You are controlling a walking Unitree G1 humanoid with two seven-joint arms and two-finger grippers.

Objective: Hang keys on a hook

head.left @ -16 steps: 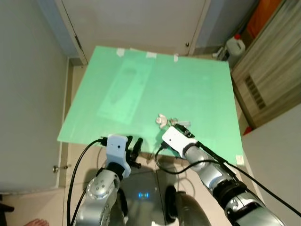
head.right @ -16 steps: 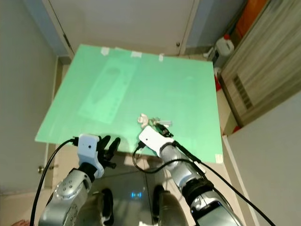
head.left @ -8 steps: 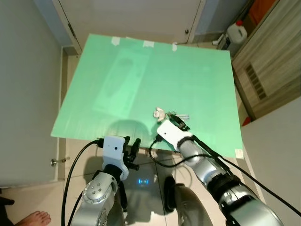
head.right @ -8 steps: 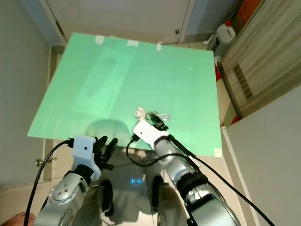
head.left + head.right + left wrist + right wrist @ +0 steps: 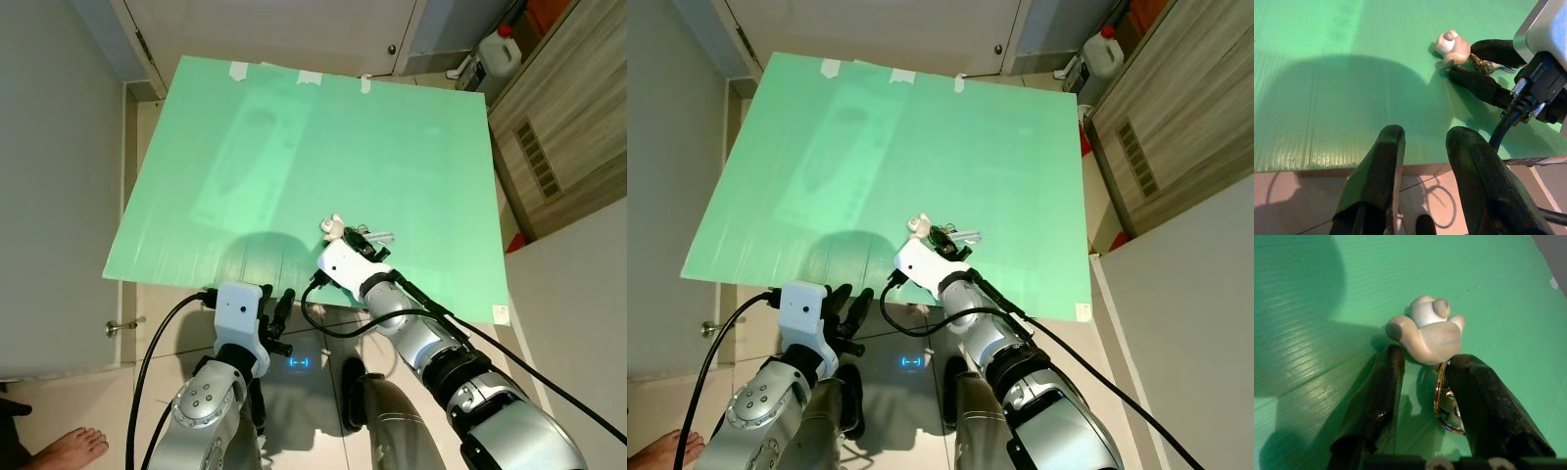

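keys (image 5: 364, 236) with a pale figurine charm (image 5: 1426, 333) lie on the green board (image 5: 294, 147), near its front edge. right gripper (image 5: 1422, 367) is down on the board, fingers parted, straddling the key ring (image 5: 1442, 399) just behind the charm, not closed on it. left gripper (image 5: 1425, 142) hovers off the board's front edge, fingers slightly apart, holding nothing.

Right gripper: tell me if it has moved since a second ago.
Yes. The right gripper has crept left over the green board toward the beige charm, closing in around the keys.
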